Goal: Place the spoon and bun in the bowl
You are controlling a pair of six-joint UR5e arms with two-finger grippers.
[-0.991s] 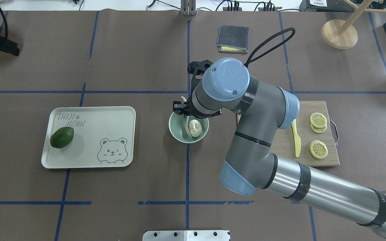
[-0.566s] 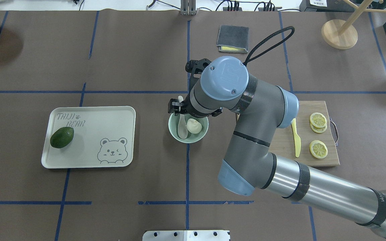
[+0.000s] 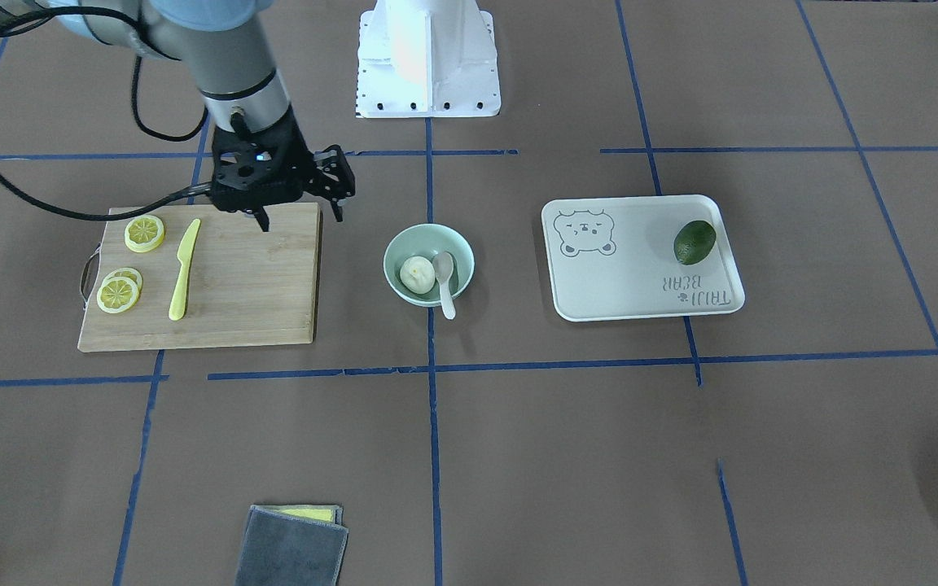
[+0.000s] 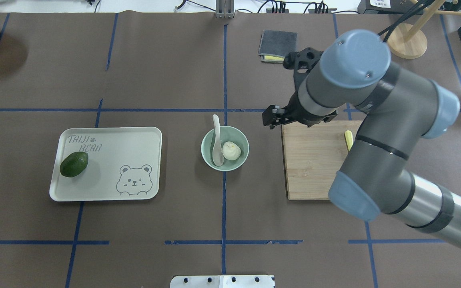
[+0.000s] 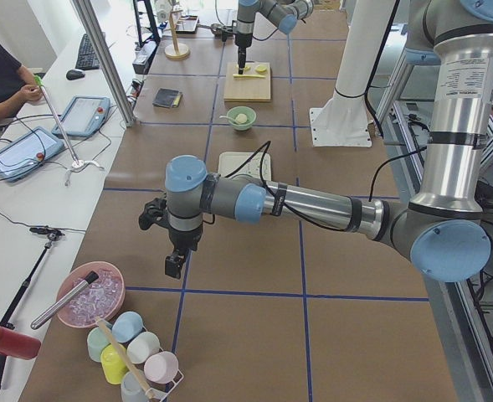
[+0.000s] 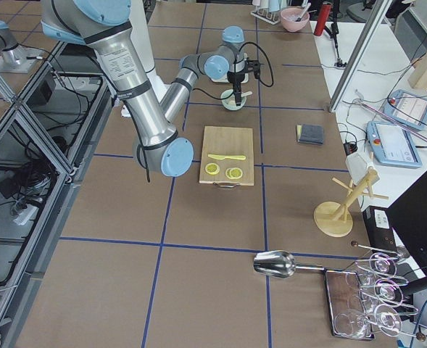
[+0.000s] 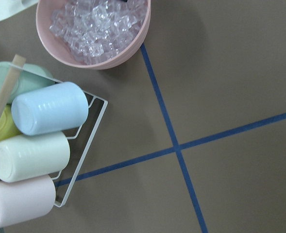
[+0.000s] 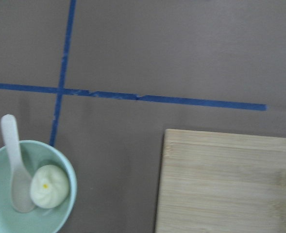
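1. The bowl (image 4: pixel 236 164) is sitting at the middle of the desk (image 4: pixel 174 80), and both task items are lying inside it.
2. The bun (image 4: pixel 231 151) is resting on the bowl's floor, right of centre. The spoon (image 4: pixel 217 144) is lying just beside it on the left, with its scoop down in the bowl and its handle leaning out over the far rim.
3. Judging by this, the placing step is looking finished and the task is sitting at or very near its end.
4. The right jaws are hanging released and empty above the far-left corner of the cutting board (image 4: pixel 310 164), to the right of the bowl and apart from it.
5. The left jaws are hovering far off at the left end of the desk, near a pink bowl of ice (image 7: pixel 94 34). They are released.
6. The next move is probably calling only for the right arm to be carried clear, keeping its height so that nothing is clipping the spoon's protruding handle or nudging the bowl.
7. A tray (image 4: pixel 134 144) carrying an avocado (image 4: pixel 74 164) is lying well apart on the left and is playing no part.
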